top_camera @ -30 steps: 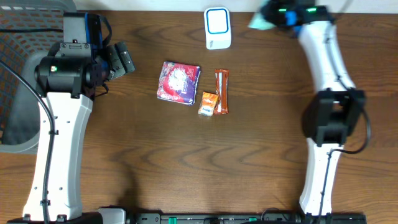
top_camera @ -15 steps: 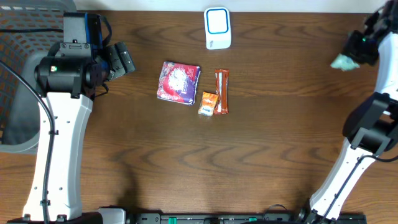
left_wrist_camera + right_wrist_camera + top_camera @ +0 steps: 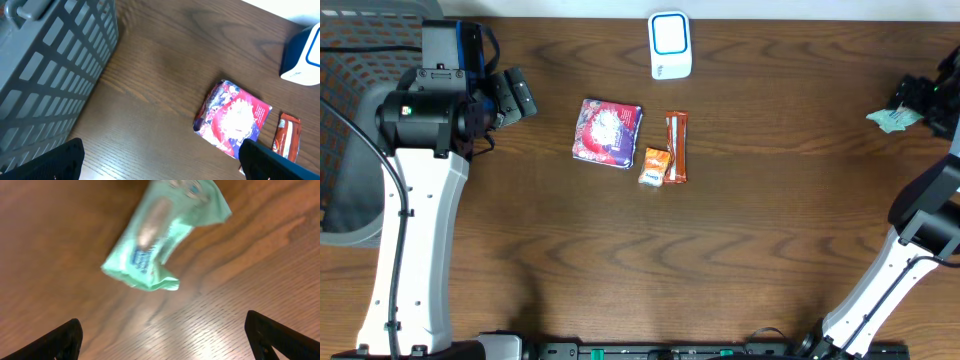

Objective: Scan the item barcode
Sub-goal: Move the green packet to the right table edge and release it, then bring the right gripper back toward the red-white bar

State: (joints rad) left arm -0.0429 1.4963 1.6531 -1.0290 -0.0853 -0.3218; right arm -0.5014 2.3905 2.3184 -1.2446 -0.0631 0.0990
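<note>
**Green packet lying loose at your right edge, both hands spread**

You are looking down on a dark wooden worktop (image 3: 740,250), with a grey slatted basket (image 3: 50,75) sitting at its left edge. Your left hand (image 3: 160,165) is hovering beside that basket, fingers standing wide apart and gripping nothing. Your right hand (image 3: 167,342) is hanging over the far right edge, likewise spread and gripping nothing. A red-and-purple packet (image 3: 608,132) is lying near the middle. The white-and-blue scanner (image 3: 670,45) is sitting at the back edge, well apart from your right hand. An orange bar (image 3: 677,146) is lying just right of the red-and-purple packet. The green packet (image 3: 160,235) is showing blurred ahead of your right fingers, touching neither. A small orange sachet (image 3: 653,167) is resting against the bar's lower end.
</note>
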